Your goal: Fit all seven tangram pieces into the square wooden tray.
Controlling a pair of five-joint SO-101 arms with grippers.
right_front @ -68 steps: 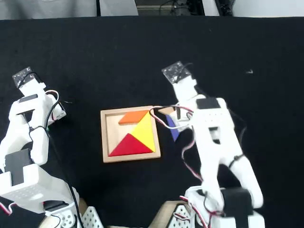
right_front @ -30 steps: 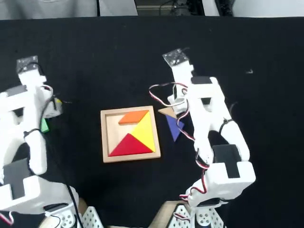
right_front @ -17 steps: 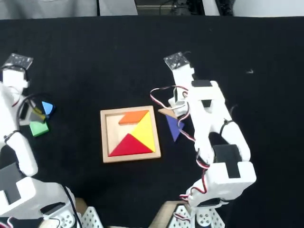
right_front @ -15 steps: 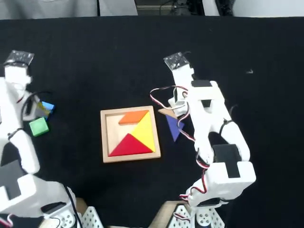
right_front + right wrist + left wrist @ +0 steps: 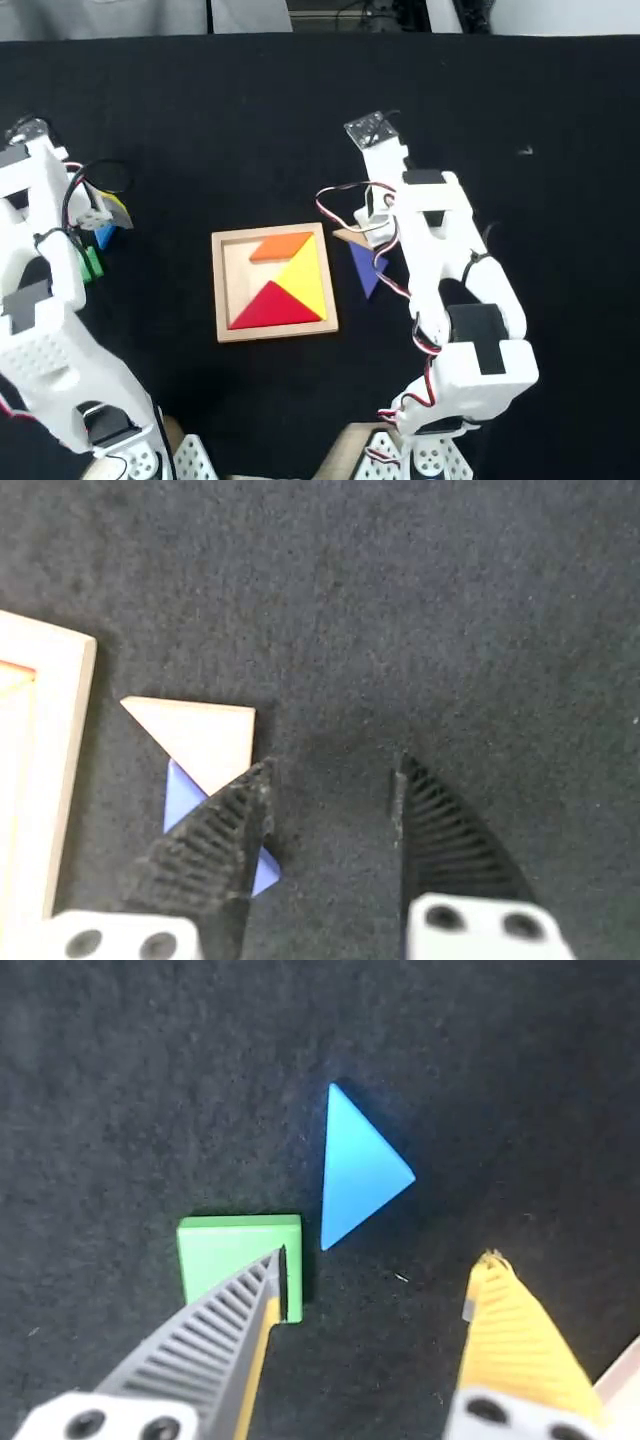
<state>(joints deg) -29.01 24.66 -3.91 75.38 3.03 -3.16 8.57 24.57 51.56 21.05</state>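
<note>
The square wooden tray (image 5: 220, 290) holds an orange piece (image 5: 281, 245), a yellow triangle (image 5: 304, 279) and a red triangle (image 5: 271, 306). Just right of the tray lie a tan triangle (image 5: 349, 236) (image 5: 205, 734) and a dark blue triangle (image 5: 365, 269) (image 5: 179, 789), touching. My right gripper (image 5: 331, 778) hangs open above the cloth beside them, holding nothing. At the far left a light blue triangle (image 5: 357, 1169) and a green square (image 5: 231, 1260) lie side by side. My left gripper (image 5: 380, 1270) is open over them, one finger (image 5: 240, 1305) above the green square's corner.
Black cloth covers the whole table. The left arm (image 5: 40, 250) partly hides the green square (image 5: 92, 263) and the blue triangle (image 5: 104, 238) in the high view. Wide bare cloth lies behind the tray and at the far right.
The left arm swung out toward the left edge, uncovering the green square and blue triangle, then came back over them. The right arm came down early on and has since kept still.
</note>
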